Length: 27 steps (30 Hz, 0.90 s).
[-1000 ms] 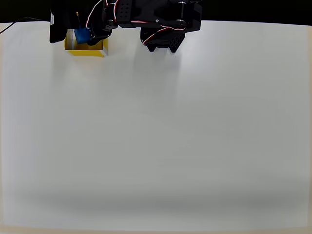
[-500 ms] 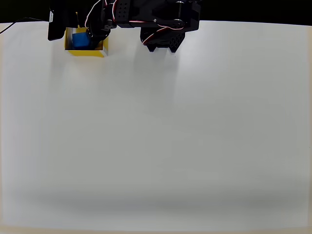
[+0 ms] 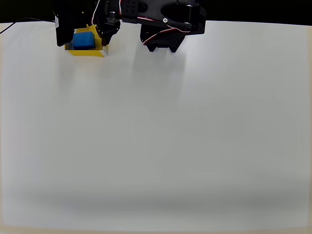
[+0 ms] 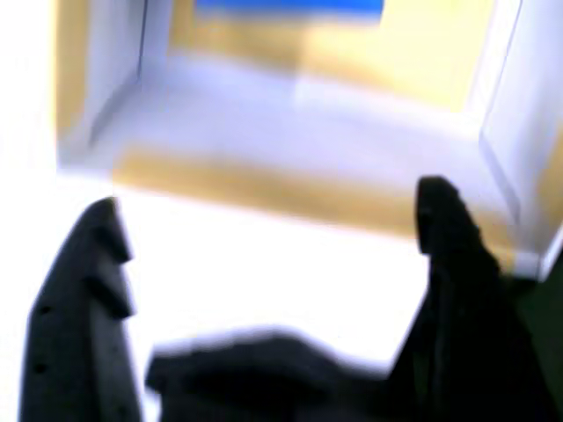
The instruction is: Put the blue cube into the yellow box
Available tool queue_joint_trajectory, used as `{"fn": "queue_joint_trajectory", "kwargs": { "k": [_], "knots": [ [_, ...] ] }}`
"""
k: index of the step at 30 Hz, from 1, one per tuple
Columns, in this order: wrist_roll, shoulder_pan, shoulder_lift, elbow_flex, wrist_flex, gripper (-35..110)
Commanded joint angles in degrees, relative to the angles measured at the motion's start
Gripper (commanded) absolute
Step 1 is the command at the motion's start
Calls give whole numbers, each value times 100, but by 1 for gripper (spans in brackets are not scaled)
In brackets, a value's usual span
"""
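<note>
Resting inside the box [image 3: 100, 50], the cube [image 3: 84, 40] looks delivered. The fingers [image 4: 264, 229] stand wide apart, holding nothing, just outside the box's near wall. What's left is lifting clear without nudging the box.

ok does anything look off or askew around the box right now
Nothing stands out. The blue cube sits inside the yellow box, and the gripper is open with nothing between its fingers.

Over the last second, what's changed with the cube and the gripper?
The blue cube has been let go and now lies inside the yellow box. The gripper has opened and drawn back from the box; the wrist view shows nothing between its fingers. The box stayed put.
</note>
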Motion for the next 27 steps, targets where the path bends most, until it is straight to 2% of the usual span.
{"fn": "queue_joint_trajectory", "kwargs": {
  "k": [1,6,11,21,27],
  "knots": [
    [-255,62,290,-800,299,27],
    [-97,-202,229,-1063,97,23],
    [308,-1090,316,-1090,-272,17],
    [1266,-4403,1063,-404,-1397,1],
    [1837,-6601,1608,88,-1644,0]
  ]
}}
